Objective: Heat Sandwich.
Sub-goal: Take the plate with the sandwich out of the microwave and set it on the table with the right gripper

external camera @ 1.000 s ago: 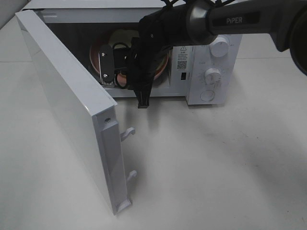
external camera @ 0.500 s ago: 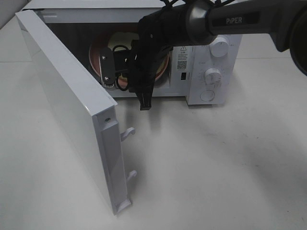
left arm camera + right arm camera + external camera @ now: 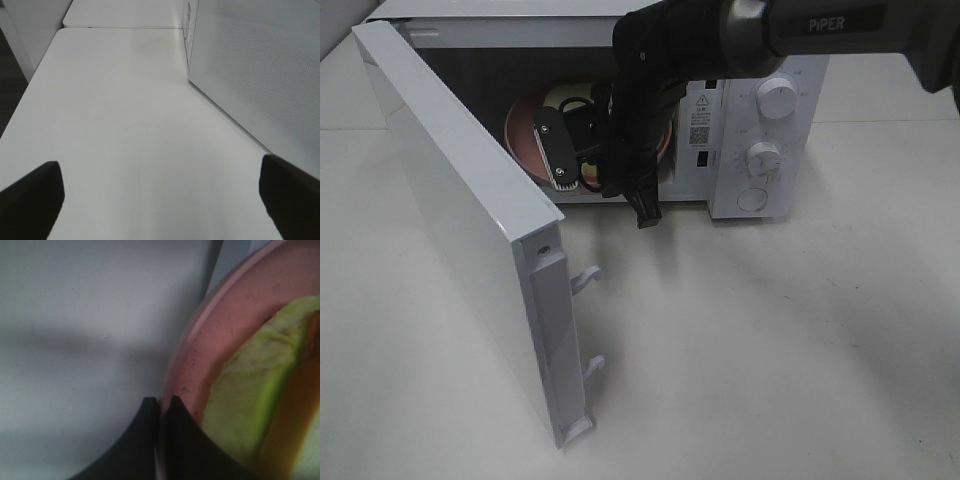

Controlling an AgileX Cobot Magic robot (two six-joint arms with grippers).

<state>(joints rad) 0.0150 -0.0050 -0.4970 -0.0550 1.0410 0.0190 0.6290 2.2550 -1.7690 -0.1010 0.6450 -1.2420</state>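
Now the right gripper (image 3: 161, 407) is pinched nearly closed on the rim of the round pink plate (image 3: 200, 365), its two black fingertips meeting with the plate's edge caught between them. On that plate lies the small sandwich of pale bread with green lettuce and orange filling (image 3: 250, 395), close behind the gripped rim. From the high camera, the plate (image 3: 525, 135) sits inside the cavity of the white boxy microwave oven (image 3: 760, 130), at its left half, and the right gripper's black body reaches into the cavity mouth in front of it. Compared with a second ago, the arm and plate have shifted slightly inside the cavity, the wrist slightly further right at the threshold, which suggests the plate is being drawn out of the oven; I judge the unloading step still under way. Beside the microwave oven, its white hinged door (image 3: 460, 220) stands swung wide to the left over the pale counter (image 3: 770, 340). The left gripper (image 3: 160, 200) is spread wide and holds nothing, hovering above the counter just outside that door. Keeping hold of the rim and drawing the plate forward toward the cavity mouth come next.
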